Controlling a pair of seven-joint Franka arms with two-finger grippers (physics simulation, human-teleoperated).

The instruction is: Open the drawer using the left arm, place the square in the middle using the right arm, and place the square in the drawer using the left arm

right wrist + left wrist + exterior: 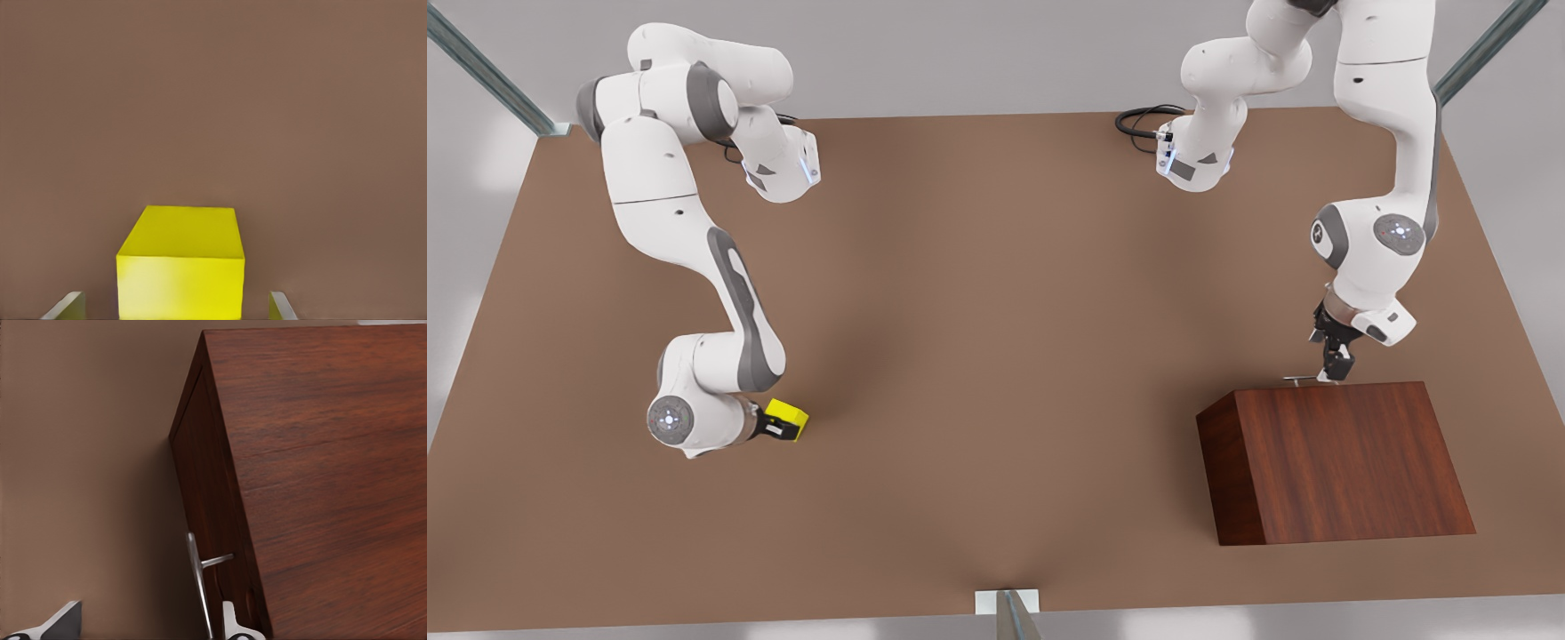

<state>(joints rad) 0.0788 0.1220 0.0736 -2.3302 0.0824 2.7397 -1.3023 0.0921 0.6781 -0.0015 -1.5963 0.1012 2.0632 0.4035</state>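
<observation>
**Both grippers at their marks, drawer shut**

While the drawer (1303, 384) sits flush in the wooden box (1334, 462), the front view has the left gripper (1334, 366) at the silver handle (1303, 380) on the front view's right. On the front view's left, the right gripper (778, 427) meets the square (787, 418) low on the table (996, 311).

In the left wrist view the handle (198, 587) lies between the spread fingertips (230, 623), unpinched. A good pull, I judge, needs a firm close first, then a straight draw away from the box.

In the right wrist view the square (180, 263), a bright yellow cube, sits between parted fingers (280, 307) with gaps either side, not gripped.
</observation>
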